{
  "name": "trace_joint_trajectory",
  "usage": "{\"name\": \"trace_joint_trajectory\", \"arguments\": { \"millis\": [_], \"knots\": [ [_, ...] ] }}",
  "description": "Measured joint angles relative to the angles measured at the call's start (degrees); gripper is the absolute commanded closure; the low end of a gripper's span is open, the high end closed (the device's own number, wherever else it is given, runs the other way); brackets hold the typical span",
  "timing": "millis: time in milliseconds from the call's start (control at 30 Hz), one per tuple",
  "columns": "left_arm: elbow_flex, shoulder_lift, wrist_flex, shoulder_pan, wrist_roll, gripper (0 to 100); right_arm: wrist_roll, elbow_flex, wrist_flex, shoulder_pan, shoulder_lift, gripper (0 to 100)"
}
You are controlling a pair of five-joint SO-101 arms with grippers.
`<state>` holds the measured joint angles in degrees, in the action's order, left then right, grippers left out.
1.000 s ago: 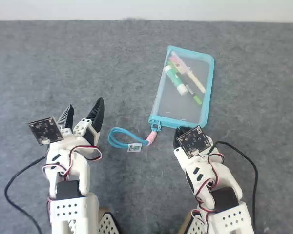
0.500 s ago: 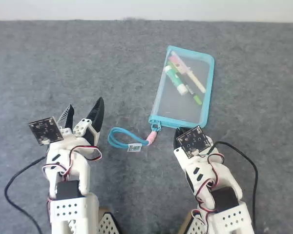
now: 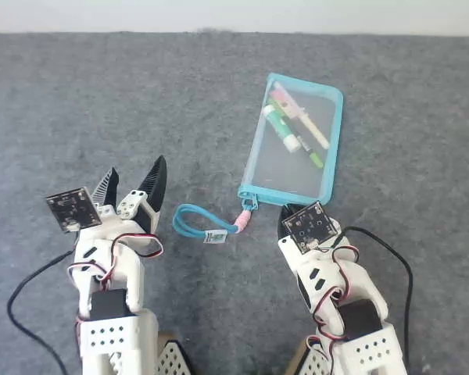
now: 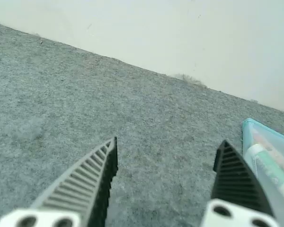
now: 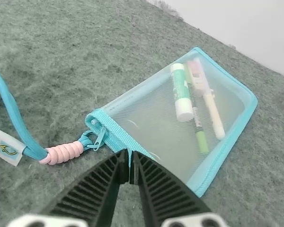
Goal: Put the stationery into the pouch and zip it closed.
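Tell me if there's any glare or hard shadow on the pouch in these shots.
High view: soft, even light; the pouch casts almost no shadow on the grey mat. Right wrist view: only faint glints on its mesh, the stationery shows through plainly. Left wrist view: no hard shadows on the mat.
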<state>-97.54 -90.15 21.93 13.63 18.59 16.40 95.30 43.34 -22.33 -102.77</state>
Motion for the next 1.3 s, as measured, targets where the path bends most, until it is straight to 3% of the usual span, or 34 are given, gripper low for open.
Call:
{"name": "trace_joint_trajectory", "arguments": {
  "millis": [267,400,633,933,1300],
  "knots": [
    [0.0,0.0,0.0,0.0,0.0,69,0.0,0.0,0.0,0.1,0.0,98.3],
    [0.0,0.0,0.8,-2.1,0.0,69,0.0,0.0,5.2,2.5,0.0,98.3],
    [0.0,0.0,10.2,-10.0,0.0,69,0.0,0.0,11.3,14.0,0.0,98.3],
    [0.0,0.0,31.9,-10.9,0.0,69,0.0,0.0,17.1,20.2,0.0,98.3],
    [0.0,0.0,32.3,-10.9,0.0,69,0.0,0.0,18.8,19.8,0.0,98.3]
  ]
}}
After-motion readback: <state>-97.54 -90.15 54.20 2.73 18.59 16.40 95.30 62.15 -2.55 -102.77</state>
